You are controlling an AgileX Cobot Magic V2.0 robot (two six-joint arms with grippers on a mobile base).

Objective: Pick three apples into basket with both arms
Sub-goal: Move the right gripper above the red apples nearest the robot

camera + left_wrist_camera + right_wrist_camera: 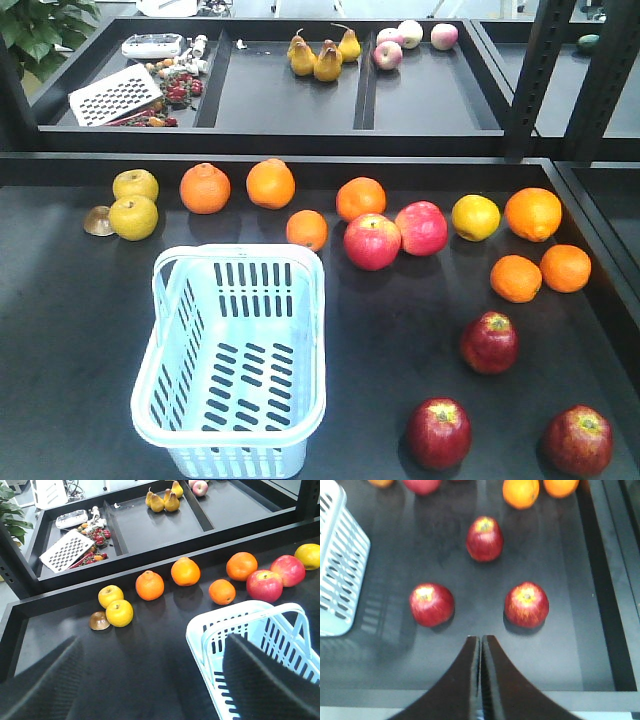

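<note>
Three dark red apples lie on the black table at the front right: one (489, 342) farther back, two (438, 432) (578, 440) near the front edge. The light blue basket (240, 255) stands empty at the front left. Neither gripper shows in the front view. In the right wrist view my right gripper (480, 639) is shut with nothing in it, just short of the gap between the two near apples (431, 604) (526, 604); the third apple (484, 538) lies beyond. My left gripper (155, 645) is wide open and empty, above the table by the basket's (235, 612) left rim.
Oranges (205, 188) (515, 278), two pinkish-red apples (372, 241) (421, 228), a lemon (475, 217) and yellow-green fruits (134, 217) lie across the back of the table. Behind are black trays with pears (315, 58), pale apples (388, 54) and a grater (115, 95). A raised edge (600, 595) borders the right.
</note>
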